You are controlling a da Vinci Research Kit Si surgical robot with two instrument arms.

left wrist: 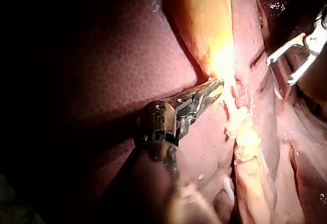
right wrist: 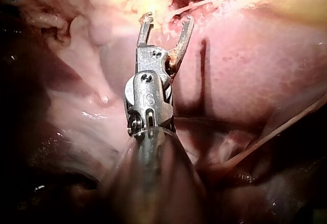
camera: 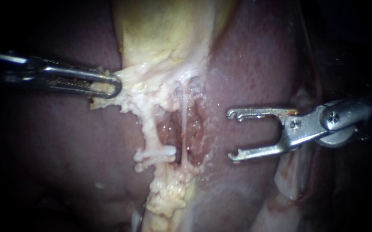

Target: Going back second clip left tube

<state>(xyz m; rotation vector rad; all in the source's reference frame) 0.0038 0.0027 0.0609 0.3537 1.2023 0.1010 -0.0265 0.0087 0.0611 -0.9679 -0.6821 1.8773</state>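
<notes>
The right instrument [camera: 232,135] holds its thin, forked metal jaws wide open and empty, well right of the white clip [camera: 156,155]. That clip lies crosswise on the pale, ragged left tube [camera: 150,130], which runs upright above it. The left instrument [camera: 108,84] pinches fatty tissue [camera: 130,77] up-left of the clip.

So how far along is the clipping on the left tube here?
Looks done: a white clip sits across the left tube, though whether one or two I cannot tell. In hand: the left instrument grips pale tissue beside the gallbladder; the right instrument has jaws open, empty, apart from the tube. Left, probably: only drawing it away.
</notes>
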